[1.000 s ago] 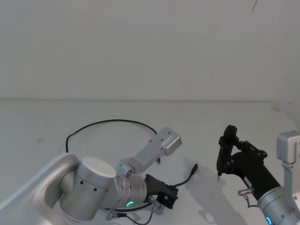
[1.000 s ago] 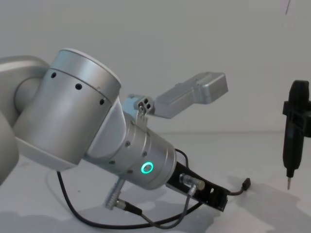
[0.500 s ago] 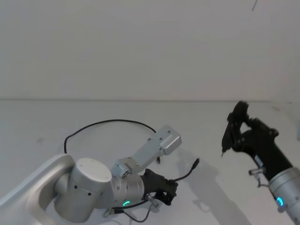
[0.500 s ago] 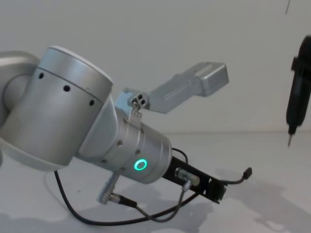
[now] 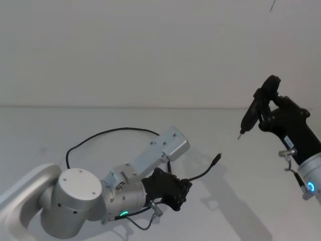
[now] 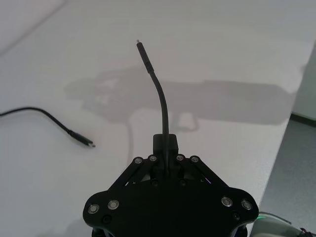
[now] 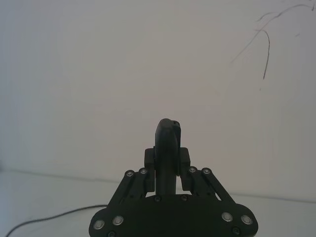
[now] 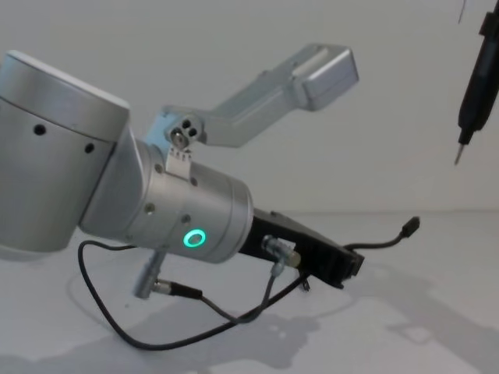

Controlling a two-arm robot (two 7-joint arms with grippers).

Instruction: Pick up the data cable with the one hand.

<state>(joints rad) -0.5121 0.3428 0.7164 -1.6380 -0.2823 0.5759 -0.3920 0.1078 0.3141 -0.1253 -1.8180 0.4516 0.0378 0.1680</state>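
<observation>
Left end effector (image 5: 184,188), clamped on the data cable (image 5: 203,174), had raised its plug end higher, pickup nearly done; right end effector (image 5: 268,108) gripped a pointed tool (image 5: 252,114)

White table (image 5: 45,130) meets plain wall (image 5: 150,50); slim black pointed tool (image 5: 252,112) aloft.

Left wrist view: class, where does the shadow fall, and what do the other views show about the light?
Left wrist view: a soft grey shadow lies on the white table beyond the data cable held in the left gripper. Head view: soft-edged arm shadows lie on the table. Chest view: the green ring glows; the pointed tool reads as a dark silhouette.
</observation>
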